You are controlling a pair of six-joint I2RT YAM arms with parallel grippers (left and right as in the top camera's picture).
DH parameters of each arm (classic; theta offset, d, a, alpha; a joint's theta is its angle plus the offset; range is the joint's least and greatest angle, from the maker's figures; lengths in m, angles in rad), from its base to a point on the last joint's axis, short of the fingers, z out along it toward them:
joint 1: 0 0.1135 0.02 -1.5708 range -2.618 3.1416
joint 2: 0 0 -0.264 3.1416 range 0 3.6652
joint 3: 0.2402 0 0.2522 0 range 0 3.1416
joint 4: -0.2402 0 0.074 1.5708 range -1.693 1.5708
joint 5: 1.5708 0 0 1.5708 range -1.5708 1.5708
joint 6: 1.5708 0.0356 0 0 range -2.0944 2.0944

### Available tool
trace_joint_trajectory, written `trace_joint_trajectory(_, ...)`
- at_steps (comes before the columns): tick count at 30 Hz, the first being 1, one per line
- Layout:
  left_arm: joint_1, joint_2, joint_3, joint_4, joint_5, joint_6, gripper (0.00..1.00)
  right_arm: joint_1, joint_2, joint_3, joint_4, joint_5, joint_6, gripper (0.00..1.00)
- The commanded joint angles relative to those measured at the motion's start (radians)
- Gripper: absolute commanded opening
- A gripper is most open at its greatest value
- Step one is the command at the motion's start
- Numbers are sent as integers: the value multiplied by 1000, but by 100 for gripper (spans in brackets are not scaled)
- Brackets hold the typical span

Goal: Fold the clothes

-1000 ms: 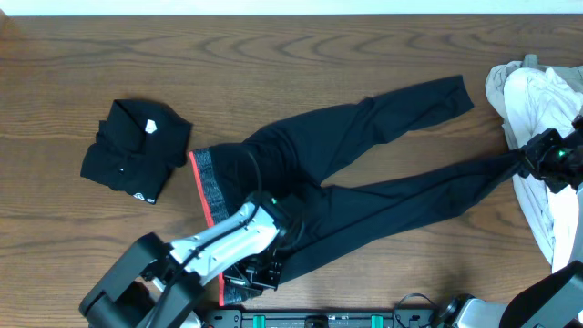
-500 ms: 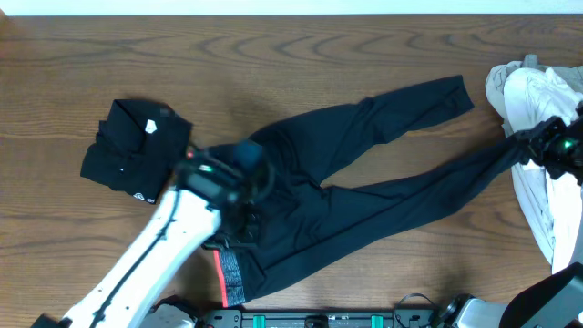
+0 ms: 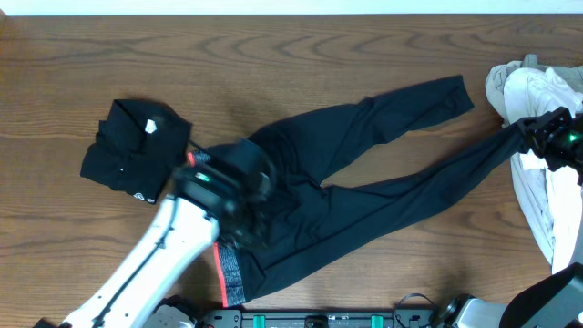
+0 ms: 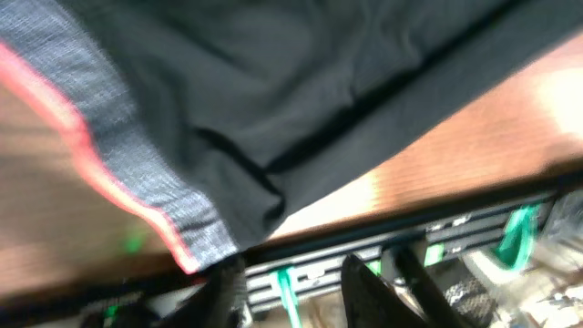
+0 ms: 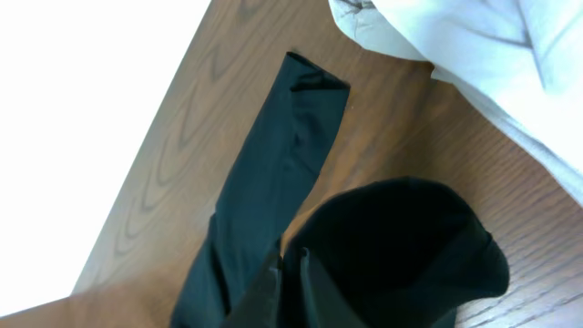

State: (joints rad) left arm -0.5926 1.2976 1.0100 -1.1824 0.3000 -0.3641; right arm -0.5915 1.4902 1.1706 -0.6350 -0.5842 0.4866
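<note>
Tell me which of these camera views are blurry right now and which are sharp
Overhead: the left arm is smeared over the pants, everything else sharp. Left wrist: the whole frame is blurred, the waistband included. Right wrist: crisp, though past the table edge it is blown out white.

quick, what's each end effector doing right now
Left end effector: looks open, holding nothing.
Right end effector: closed on the end of one leg of the pants.
</note>
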Motion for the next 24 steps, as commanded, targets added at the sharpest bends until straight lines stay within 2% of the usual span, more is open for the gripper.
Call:
trace_joint_trajectory(1,-126,43,-105,59,-9,-61,46,17,-7,24,-6,-19,6,16)
trace_joint_trajectory(3,-176,79,-153,101,-9,-79,51,17,-7,24,-12,-19,6,24)
trace_joint_trajectory(6,-215,145,-196,153,-5,-79,61,17,-7,24,-21,-19,6,27)
trace_joint_trajectory(11,-232,275,-208,176,9,-39,62,17,-7,24,-42,-19,5,27)
trace_joint_trajectory(17,-261,414,-208,220,108,34,62,17,-7,24,-53,-19,5,27)
trace_joint_trajectory(18,-264,431,-208,222,108,35,58,17,-7,24,-58,-19,2,27)
trace_joint_trajectory(20,-264,451,-208,221,108,34,42,17,-7,24,-66,-19,-14,27)
trace_joint_trajectory(21,-264,454,-208,220,108,34,25,17,-7,24,-74,-18,-24,27)
trace_joint_trajectory(22,-264,454,-208,220,108,32,13,17,-7,24,-82,-15,-37,27)
trace_joint_trajectory(23,-263,452,-207,218,108,29,6,17,-7,24,-96,-3,-52,27)
trace_joint_trajectory(24,-261,450,-204,211,108,26,6,17,-7,24,-116,21,-71,27)
